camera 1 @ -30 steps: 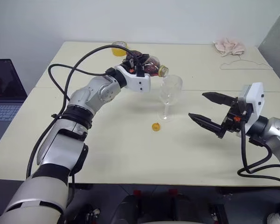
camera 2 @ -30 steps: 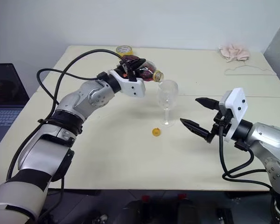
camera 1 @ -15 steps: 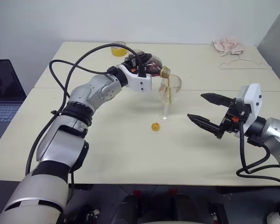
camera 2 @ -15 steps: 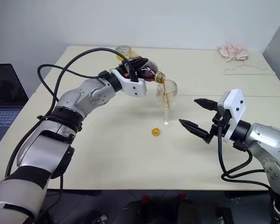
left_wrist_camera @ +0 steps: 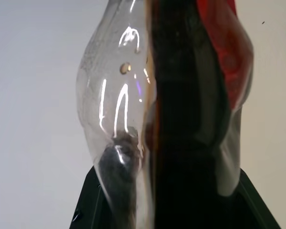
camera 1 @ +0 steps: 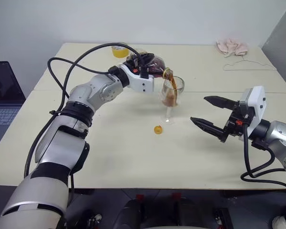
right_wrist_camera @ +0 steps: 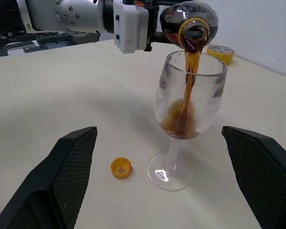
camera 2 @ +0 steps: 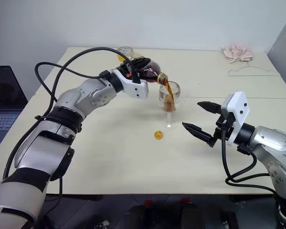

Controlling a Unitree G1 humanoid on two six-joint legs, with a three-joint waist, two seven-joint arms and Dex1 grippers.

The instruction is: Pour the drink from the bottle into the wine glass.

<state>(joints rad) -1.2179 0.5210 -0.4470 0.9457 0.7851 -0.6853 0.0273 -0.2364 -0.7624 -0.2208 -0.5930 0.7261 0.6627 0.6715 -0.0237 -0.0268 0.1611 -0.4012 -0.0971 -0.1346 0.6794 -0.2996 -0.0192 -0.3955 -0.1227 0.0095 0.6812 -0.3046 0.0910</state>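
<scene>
my left gripper (camera 1: 144,67) pinches the bottle (camera 2: 150,71), a squat clear plastic thing with a rounded body and a red label strip, tipped on its side near the middle of the table's far half. its open mouth hangs over the rim of the wine glass (right_wrist_camera: 188,119). the drink (right_wrist_camera: 187,98), dark brown and glossy, falls in a thin stream and pools in the rounded bowl. the glass stands upright on its thin stem and round foot, clear and smooth.

a second ago the bottle was tilted less and the bowl was empty; half a second ago only a thread of liquid ran down inside. now a brown pool sits in the bowl.

my right gripper (camera 1: 213,117) hangs above the table's right part, well apart from the glass, its two black ribbed fingers (right_wrist_camera: 71,167) spread wide with nothing between them.

the small yellow cap (right_wrist_camera: 120,167) lies on the table (camera 1: 133,152) just beside the glass's foot, toward the near edge. a yellow tape roll (camera 1: 119,49) sits at the far edge behind the bottle, a crumpled pink cloth (camera 1: 231,46) at the far right corner. the matte cream near half lies bare.
</scene>
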